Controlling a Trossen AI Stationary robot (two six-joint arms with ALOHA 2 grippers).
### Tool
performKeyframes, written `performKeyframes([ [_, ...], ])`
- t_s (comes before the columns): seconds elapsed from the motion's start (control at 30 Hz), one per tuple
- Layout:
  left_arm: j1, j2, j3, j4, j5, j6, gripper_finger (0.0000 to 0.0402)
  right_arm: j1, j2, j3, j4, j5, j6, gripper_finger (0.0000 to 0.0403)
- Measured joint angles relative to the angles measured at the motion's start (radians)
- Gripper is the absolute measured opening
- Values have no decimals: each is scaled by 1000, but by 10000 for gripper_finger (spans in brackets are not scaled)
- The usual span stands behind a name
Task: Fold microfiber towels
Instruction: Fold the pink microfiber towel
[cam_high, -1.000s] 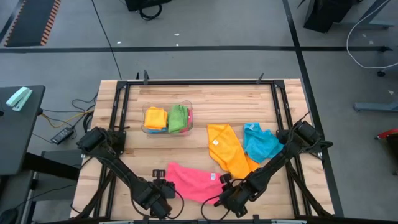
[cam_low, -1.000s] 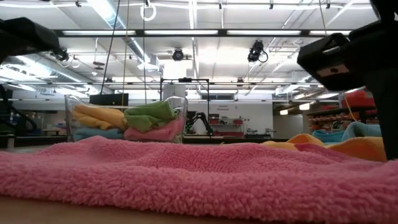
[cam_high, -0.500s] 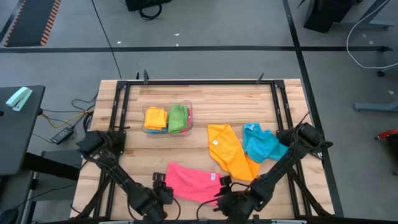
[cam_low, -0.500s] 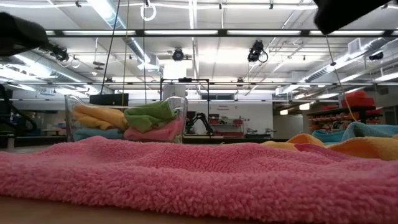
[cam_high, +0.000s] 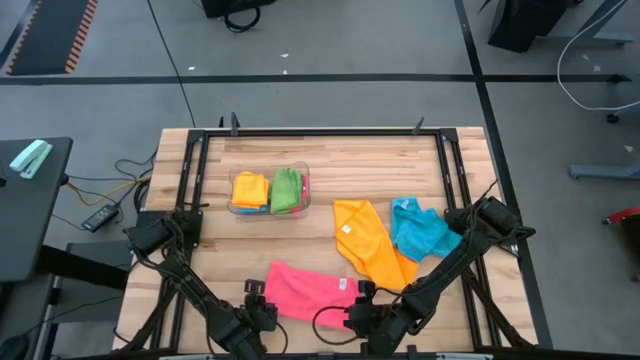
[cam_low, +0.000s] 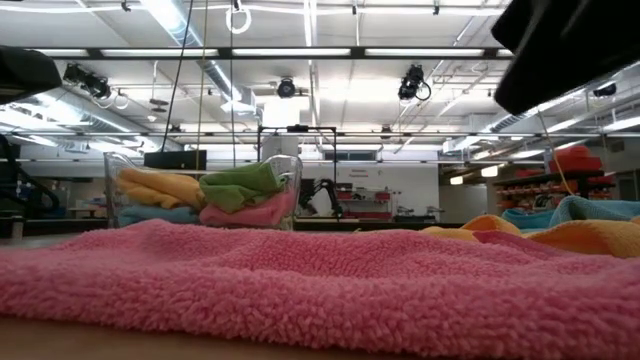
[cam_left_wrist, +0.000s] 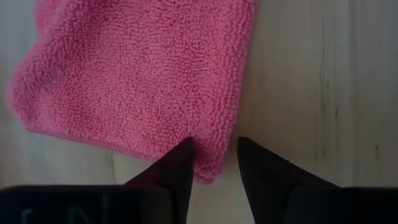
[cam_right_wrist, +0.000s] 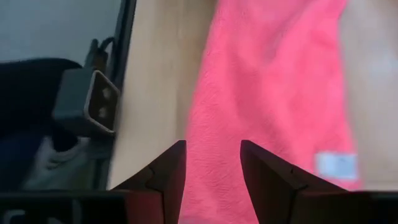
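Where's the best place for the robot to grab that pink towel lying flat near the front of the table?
Probably by its two near corners. The pink towel lies flat, so only edges offer a pinch. The left gripper already straddles one corner; the right gripper hovers open over the other end.

Pink towel (cam_high: 308, 292): plain bright pink, fleecy, with a small white label (cam_high: 346, 284) at one edge. Orange-yellow towel (cam_high: 368, 243): plain, also with a white tag. Blue towel (cam_high: 419, 229): plain turquoise. Clear plastic bin (cam_high: 268, 191): holds folded yellow, green, pink and blue cloths. Desk (cam_high: 330, 165): pale wood grain, framed in black. Left gripper (cam_left_wrist: 213, 163) and right gripper (cam_right_wrist: 212, 163): both dark, near black.
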Motion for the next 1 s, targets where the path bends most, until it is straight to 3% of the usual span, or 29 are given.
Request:
performKeyframes([
  [0.17, 1, 0, -1, 10, 0, -38, 116, -4, 11, 3, 24, -63, 42, 161],
  [0.53, 1, 2, -2, 24, -2, -105, 107, 57, 59, 26, 101, 55, -12, 161],
  [0.7, 3, 2, -2, 25, -1, -104, 107, 58, 137, 23, 126, 41, -34, 161],
  [1.0, 3, 2, -3, 28, -3, -104, 107, 59, 163, 24, 112, 46, -63, 161],
])
